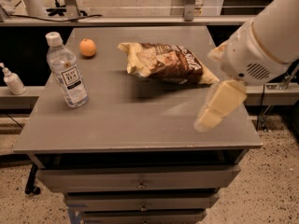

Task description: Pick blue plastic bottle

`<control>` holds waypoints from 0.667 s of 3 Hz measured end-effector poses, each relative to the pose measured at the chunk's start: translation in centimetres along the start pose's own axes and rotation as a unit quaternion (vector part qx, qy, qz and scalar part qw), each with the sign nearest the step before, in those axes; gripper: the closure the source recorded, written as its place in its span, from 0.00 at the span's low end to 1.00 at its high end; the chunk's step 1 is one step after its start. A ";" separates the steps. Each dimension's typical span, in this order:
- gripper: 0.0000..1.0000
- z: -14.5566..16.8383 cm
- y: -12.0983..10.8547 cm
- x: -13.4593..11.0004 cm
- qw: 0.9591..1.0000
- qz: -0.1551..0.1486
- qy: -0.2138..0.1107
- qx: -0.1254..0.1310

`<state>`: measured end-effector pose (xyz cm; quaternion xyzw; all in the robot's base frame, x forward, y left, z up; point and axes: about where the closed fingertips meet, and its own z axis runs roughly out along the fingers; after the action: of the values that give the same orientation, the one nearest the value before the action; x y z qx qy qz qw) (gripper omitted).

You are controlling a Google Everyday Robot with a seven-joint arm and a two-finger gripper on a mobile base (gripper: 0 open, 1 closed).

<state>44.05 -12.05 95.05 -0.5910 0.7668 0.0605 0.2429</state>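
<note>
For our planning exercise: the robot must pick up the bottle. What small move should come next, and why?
Probably move the end effector left, toward the bottle. The end effector hangs over the table's right front corner, while the bottle stands upright near the left edge, untouched. The chip bag lies farther back, off a path along the front.

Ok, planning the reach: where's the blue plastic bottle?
The bottle stands left on the table, near the orange; the gripper hovers at right front.
</note>
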 end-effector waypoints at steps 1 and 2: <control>0.00 3.7 1.3 -4.9 0.995 0.035 -0.090 -0.024; 0.00 6.5 1.6 -9.8 0.982 0.054 -0.175 -0.040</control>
<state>46.35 -0.51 93.43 -0.5379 0.7406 0.2063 0.3459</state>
